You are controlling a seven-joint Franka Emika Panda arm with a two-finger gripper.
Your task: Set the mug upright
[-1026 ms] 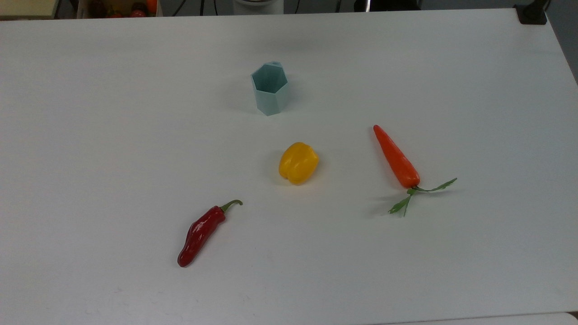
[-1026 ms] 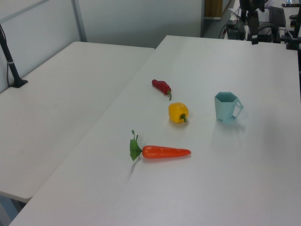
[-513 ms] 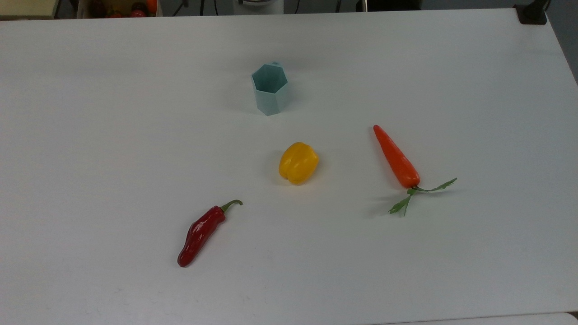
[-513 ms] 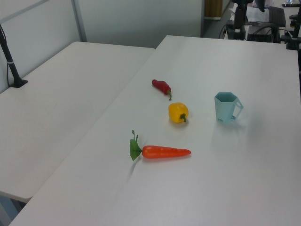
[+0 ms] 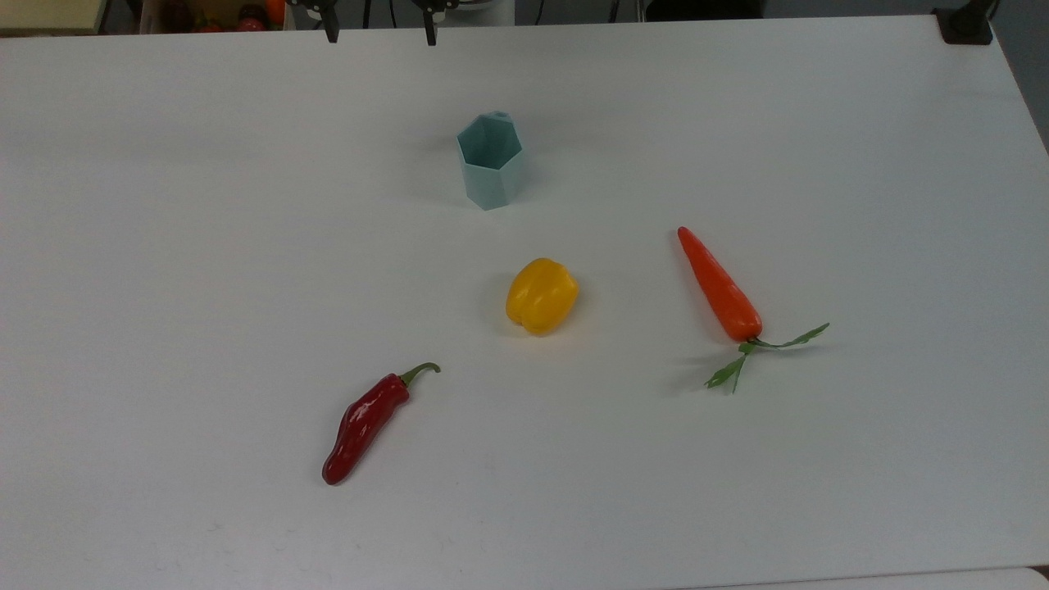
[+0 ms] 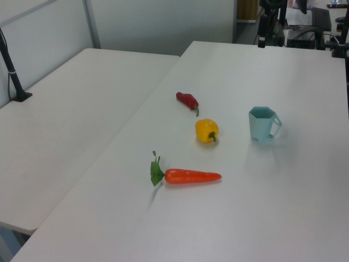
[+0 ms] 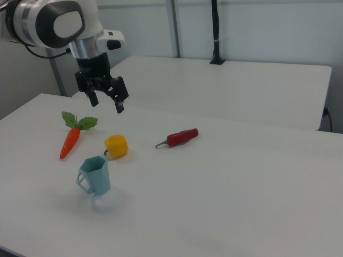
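White matte tabletop (image 5: 164, 246) is seen filling most of the top view; a 2nd white table (image 6: 65, 125) is butted alongside it in the left view, w/ a black pole (image 6: 12, 68) clamped partway along its outer edge. Pale grey partition walls w/ metal posts are seen behind in the right view.

Counted on the main table: 1 mug, 1 yellow pepper, 1 chili, 1 carrot, i.e. 4 items.

Small pale blue-green faceted mug (image 5: 489, 161) w/ hexagonal rim is seen standing upright on its base, opening up, angular handle visible in the left view (image 6: 264, 124) and right view (image 7: 95, 175). All else is placed relative to the mug in the top view: glossy yellow bell pepper (image 5: 541, 295) near, below and slightly to the top view's right; dark red chili w/ green stem (image 5: 365, 421) well apart, below-left; orange carrot w/ green leafy top (image 5: 719, 287) well apart, below-right.

Black two-finger gripper (image 7: 105, 103) on the white arm (image 7: 53, 24) is seen held above the table, clear of the mug, nothing between the fingers, which are spread apart. Fingertips (image 5: 331, 34) are seen at the top edge of the top view, above-left of the mug.
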